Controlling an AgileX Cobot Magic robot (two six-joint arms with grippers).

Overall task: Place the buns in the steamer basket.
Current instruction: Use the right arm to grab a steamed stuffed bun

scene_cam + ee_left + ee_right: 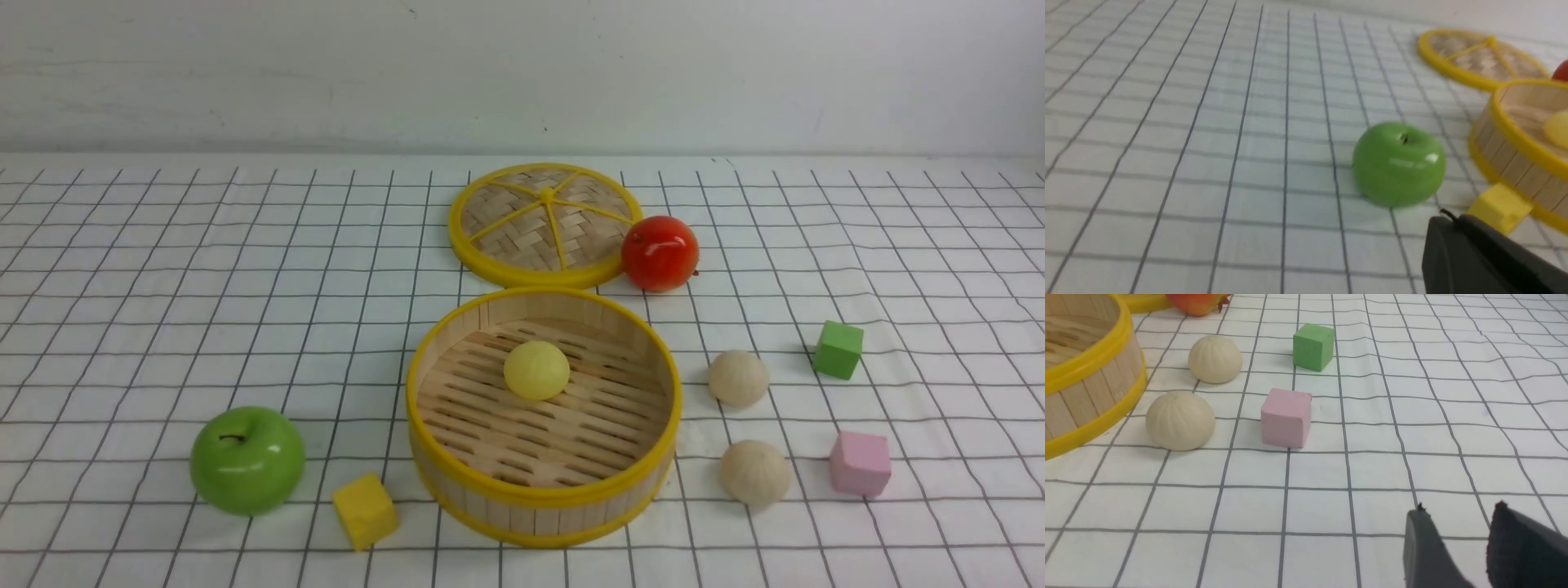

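My right tool (1457, 516) apart, empty; left tool (1457, 232) shut; yellow bun (536, 370) in basket (522, 514), cream buns (738, 377) (754, 471) outside.

The left wrist view was blurred. The frame edge cut off the steamer basket (1515, 134), the red fruit (1562, 72) and the left gripper (1474, 253), whose jaws were shut. Of the right gripper (1458, 512), only the fingertips showed.
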